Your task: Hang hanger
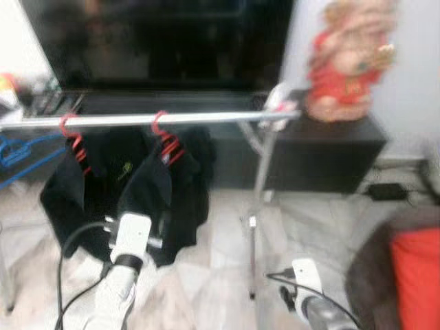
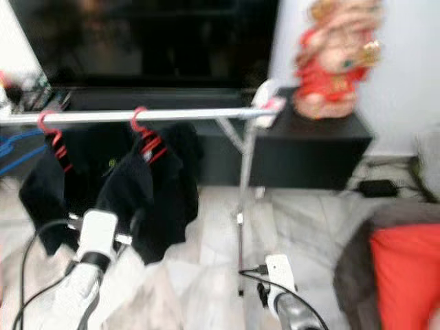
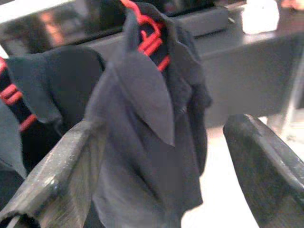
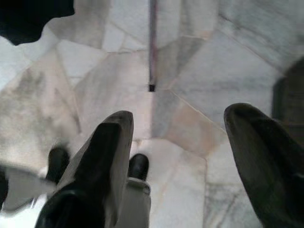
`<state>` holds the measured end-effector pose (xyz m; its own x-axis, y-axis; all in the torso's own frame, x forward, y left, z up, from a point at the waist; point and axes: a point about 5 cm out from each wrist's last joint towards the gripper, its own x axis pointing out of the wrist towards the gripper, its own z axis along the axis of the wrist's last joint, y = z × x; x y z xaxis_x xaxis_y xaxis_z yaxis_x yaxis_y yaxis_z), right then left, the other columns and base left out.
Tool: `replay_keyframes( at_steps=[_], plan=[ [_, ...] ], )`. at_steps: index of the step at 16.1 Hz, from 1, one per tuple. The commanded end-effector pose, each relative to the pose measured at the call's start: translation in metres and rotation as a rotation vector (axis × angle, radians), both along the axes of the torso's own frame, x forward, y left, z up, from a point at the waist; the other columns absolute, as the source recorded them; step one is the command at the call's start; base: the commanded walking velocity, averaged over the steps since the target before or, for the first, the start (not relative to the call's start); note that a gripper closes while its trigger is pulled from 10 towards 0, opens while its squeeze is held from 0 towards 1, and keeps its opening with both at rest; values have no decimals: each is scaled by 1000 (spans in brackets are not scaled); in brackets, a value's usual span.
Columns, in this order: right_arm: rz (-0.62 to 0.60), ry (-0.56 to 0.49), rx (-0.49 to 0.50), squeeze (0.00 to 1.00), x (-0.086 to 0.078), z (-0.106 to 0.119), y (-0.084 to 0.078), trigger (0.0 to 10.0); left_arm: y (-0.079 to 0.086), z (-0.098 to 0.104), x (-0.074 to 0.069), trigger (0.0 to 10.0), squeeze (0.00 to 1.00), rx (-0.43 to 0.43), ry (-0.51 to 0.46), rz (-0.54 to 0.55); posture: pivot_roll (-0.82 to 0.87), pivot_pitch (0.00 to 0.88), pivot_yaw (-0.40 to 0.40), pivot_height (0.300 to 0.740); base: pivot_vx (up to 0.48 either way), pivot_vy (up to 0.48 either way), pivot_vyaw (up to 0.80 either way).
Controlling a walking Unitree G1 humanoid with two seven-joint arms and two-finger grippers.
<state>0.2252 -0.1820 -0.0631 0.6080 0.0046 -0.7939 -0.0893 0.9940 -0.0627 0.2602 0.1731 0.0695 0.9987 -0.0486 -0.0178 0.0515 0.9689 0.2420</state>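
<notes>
Two red hangers (image 1: pixel 165 139) (image 1: pixel 71 137) hang from a silver rail (image 1: pixel 206 118), and each carries a black garment (image 1: pixel 148 185). My left arm (image 1: pixel 130 239) is raised just below the right-hand garment. In the left wrist view, my left gripper (image 3: pixel 164 127) is open, with that dark garment (image 3: pixel 142 104) and its red hanger (image 3: pixel 149 35) hanging close in front, between the lines of the two fingers. My right arm (image 1: pixel 304 278) stays low by the rack's leg. My right gripper (image 4: pixel 180 114) is open over the marble floor and holds nothing.
Behind the rail are a large dark TV (image 1: pixel 158 41) and a black cabinet (image 1: pixel 323 155) with a red-dressed figurine (image 1: pixel 347 62). The rack's upright leg (image 1: pixel 256 206) stands mid-floor. A blue hanger (image 1: pixel 17 148) is at the left, a red cushion (image 1: pixel 416 275) at the right.
</notes>
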Motion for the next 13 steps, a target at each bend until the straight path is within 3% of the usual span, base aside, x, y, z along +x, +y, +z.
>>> replay_keyframes(
  at_steps=[1, 3, 4, 7, 10, 13],
  plan=[
    [7, -10, 12, 0, 3, 1, 8, 10000, 5, -8, 8, 10000, 0, 4, 66, 19, -69, 0, -22, 740, 0, 0, 0],
    [4, -11, 16, 0, 3, 1, 10, 10000, 4, -21, 21, 10000, 0, -9, 155, 41, -74, 0, -22, 740, 0, 0, 0],
    [2, -11, 18, 0, 2, 0, 11, 10000, 3, -33, 27, 10000, 0, -8, 248, 44, -76, 0, -21, 740, 0, 0, 0],
    [-1, -9, 19, 0, 0, -1, 11, 10000, -2, -55, 34, 10000, 0, -45, 402, 46, -80, 0, -24, 740, 0, 0, 0],
    [-13, -10, 17, 0, -1, -1, 6, 10000, -5, -79, 29, 10000, 0, -37, 582, 79, -88, 0, -27, 740, 0, 0, 0],
    [-24, -9, 14, 0, -1, 0, 2, 10000, -9, -94, 18, 10000, 0, -46, 690, 90, -92, 0, -29, 740, 0, 0, 0]
  ],
)
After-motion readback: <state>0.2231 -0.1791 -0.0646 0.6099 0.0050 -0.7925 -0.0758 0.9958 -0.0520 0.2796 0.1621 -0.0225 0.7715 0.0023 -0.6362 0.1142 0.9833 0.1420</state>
